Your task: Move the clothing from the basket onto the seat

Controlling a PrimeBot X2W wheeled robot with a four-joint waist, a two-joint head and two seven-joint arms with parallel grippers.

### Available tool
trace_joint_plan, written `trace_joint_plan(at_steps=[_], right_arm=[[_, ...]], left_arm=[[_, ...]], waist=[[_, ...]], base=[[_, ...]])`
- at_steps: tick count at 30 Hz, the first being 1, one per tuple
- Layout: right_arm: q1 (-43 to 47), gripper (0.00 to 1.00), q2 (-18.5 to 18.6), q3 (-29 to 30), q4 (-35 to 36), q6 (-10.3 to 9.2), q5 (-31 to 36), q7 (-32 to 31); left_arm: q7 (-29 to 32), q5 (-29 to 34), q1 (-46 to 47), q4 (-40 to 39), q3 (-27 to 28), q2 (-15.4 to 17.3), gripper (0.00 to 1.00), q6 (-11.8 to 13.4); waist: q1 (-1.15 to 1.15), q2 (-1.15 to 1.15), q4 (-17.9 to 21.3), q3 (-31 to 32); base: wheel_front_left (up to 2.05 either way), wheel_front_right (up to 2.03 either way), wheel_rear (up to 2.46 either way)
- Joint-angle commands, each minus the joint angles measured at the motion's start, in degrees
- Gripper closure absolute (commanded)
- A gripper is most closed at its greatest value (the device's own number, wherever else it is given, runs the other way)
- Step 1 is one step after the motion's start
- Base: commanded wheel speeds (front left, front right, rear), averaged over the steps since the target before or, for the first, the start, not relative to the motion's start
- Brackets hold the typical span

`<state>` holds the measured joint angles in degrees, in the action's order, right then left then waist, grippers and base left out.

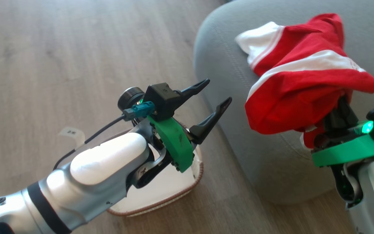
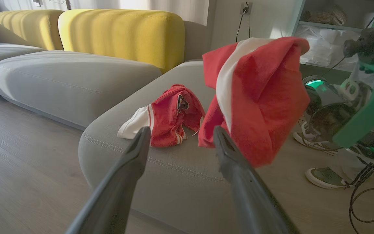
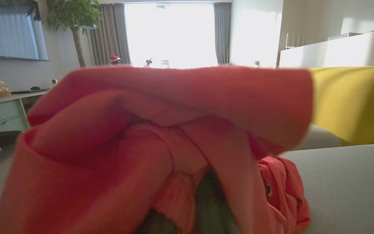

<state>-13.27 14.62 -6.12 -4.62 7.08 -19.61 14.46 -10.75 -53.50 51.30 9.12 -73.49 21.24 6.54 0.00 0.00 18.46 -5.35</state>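
Our right gripper (image 1: pixel 340 112) is clamped on a red garment (image 1: pixel 304 94), which drapes over its upturned fingers just above the near edge of the grey seat cushion (image 1: pixel 226 65). The cushion lies below and ahead of those fingers, toward the other garment (image 2: pixel 169 118) lying there, so we judge the drop is this arm's. Our left gripper (image 1: pixel 218 90) stands wide and empty over the basket (image 1: pixel 200 172)
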Motion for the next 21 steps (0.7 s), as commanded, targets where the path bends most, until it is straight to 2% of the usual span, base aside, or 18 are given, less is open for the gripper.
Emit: trace_joint_plan(at_steps=[1,6,10,21], right_arm=[[0.0,1.0,0.2,-0.4,2.5,0.41,0.5,0.3],[1.0,1.0,-0.6,0.7,3.9,0.41,0.5,0.3],[1.6,1.0,-1.2,1.4,4.7,0.41,0.6,0.3],[2.3,1.0,-2.0,2.2,6.0,0.41,0.8,0.4]], left_arm=[[-0.3,0.6,2.7,-1.6,2.3,1.4,0.0,-0.2],[1.2,0.9,3.0,-2.0,1.9,2.0,0.0,-0.5],[2.0,0.9,3.3,-2.1,1.8,2.1,0.0,-0.6],[2.1,1.1,3.7,-2.0,1.7,2.2,0.0,-0.7]], waist=[[0.0,0.0,2.7,-0.8],[0.0,0.0,7.2,-1.9],[0.0,0.0,9.3,-2.7],[0.0,0.0,10.8,-4.0]], base=[[0.0,0.0,0.0],[0.0,0.0,0.0],[0.0,0.0,0.0],[0.0,0.0,0.0]])
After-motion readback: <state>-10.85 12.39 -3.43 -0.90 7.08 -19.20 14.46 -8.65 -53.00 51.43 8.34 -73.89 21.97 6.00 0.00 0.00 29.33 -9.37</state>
